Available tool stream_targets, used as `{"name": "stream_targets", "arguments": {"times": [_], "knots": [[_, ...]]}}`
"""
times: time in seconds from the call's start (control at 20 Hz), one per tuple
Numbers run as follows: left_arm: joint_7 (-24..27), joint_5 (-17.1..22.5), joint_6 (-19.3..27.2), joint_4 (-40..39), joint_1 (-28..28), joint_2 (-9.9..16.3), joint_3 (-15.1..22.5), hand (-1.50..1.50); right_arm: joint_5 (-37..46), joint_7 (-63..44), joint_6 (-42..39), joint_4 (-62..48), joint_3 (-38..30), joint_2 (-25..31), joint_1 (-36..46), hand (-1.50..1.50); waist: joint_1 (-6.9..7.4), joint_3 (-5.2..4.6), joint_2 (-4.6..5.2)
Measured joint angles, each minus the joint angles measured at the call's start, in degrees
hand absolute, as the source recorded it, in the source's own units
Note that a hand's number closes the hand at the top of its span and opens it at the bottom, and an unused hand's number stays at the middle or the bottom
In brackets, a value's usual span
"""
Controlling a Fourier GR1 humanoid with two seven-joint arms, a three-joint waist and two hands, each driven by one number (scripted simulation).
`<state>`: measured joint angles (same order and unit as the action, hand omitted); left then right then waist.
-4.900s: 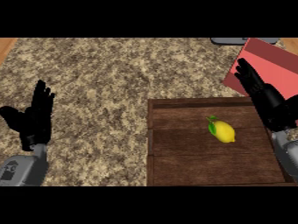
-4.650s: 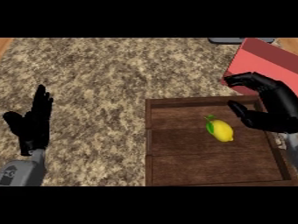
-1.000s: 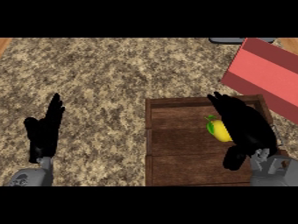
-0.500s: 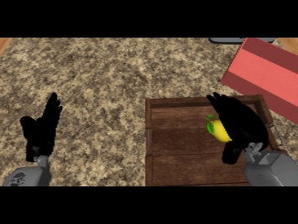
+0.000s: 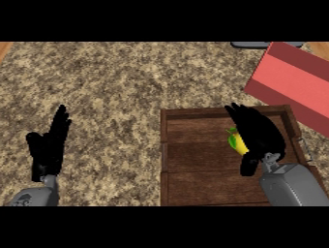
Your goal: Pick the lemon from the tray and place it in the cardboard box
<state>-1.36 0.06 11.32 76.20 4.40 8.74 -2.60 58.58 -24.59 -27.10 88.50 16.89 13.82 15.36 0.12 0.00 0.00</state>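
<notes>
Yellow and green peel of the lemon (image 5: 234, 139) shows only as a sliver in the head view; the right hand (image 5: 257, 133) covers the rest, fingers outstretched over it inside the wooden tray (image 5: 196, 160). Speckled stone surface (image 5: 125, 87) carries the tray. Left hand (image 5: 50, 147) rests released, fingers up, at lower left. Red cardboard box (image 5: 303, 92) is cut off at the right edge. No writing is readable.

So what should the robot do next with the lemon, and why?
Probably close the right hand round the lemon and lift it. The hand already covers most of the lemon, which sits in the wooden tray, and the red box waits up and to the right.
</notes>
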Motion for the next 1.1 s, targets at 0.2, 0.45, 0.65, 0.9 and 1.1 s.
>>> {"name": "stream_targets", "arguments": {"times": [0.2, 0.45, 0.65, 0.9, 1.1], "knots": [[0.1, 0.0, -0.8, -1.7, 1.5, 0.0, -1.1, 0.00, 1.8, 2.9, 2.0, -4.0, -1.4, -1.0, 0.8, -1.50, -0.02, 0.00, 0.01], [-1.0, -0.5, -1.3, 0.8, -0.1, 0.1, -1.3, 0.00, 3.4, 4.3, 2.6, -5.6, -2.1, -2.3, 1.0, 1.50, 0.02, -0.03, -0.05], [-1.5, -1.4, -0.5, 1.6, -0.3, -0.8, -0.7, 0.00, 4.4, 8.3, 5.1, -6.0, -1.6, -1.9, 1.8, 1.50, -0.04, -0.17, -0.22], [-2.0, -1.4, -0.5, 1.5, 0.2, -1.5, -0.9, 0.00, 7.1, 10.8, 10.1, -6.8, -1.3, -2.9, 1.5, 1.50, -0.07, -0.19, -0.27], [-0.4, -1.3, -1.1, 0.7, -0.5, -1.1, -1.6, 0.00, 6.9, 7.0, 10.2, -4.7, -2.6, -5.4, -1.1, 1.50, -0.09, -0.28, -0.49]]}}
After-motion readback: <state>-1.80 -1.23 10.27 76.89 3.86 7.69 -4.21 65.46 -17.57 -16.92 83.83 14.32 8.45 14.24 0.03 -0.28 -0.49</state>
